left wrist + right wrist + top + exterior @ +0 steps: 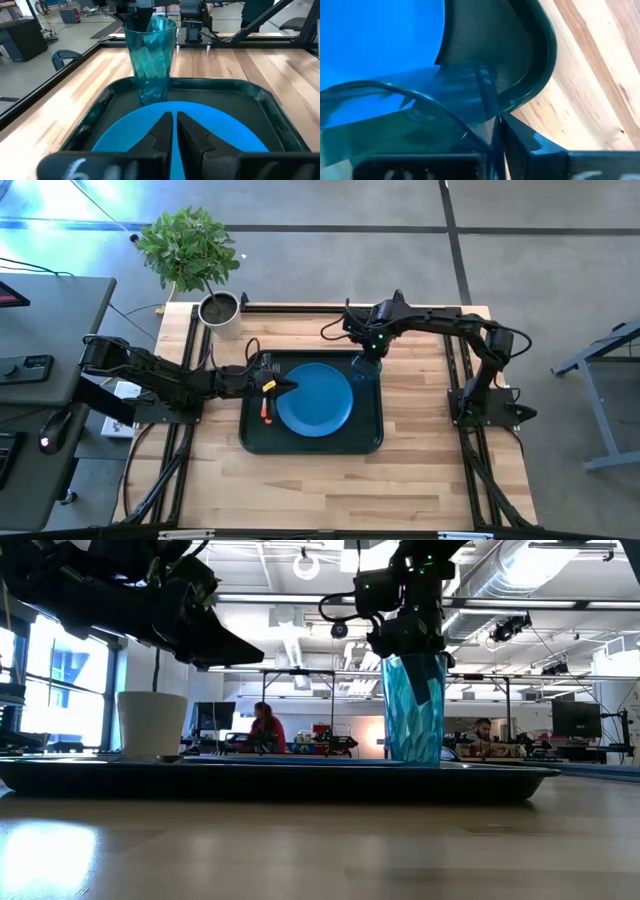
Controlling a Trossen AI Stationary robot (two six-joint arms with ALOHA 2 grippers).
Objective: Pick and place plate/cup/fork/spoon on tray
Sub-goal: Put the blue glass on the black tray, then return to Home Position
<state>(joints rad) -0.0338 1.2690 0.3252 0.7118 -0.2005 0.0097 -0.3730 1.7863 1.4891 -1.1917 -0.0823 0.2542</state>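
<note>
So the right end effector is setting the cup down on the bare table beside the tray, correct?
Not quite. The right end effector is setting the cup down inside the tray, at its far right corner beside the plate, not on the bare table. The left wrist view shows it.

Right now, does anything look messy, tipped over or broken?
Nothing stands out. The cup stands upright in a corner of the tray, held at its rim by the right gripper, and the plate lies flat on the tray.
</note>
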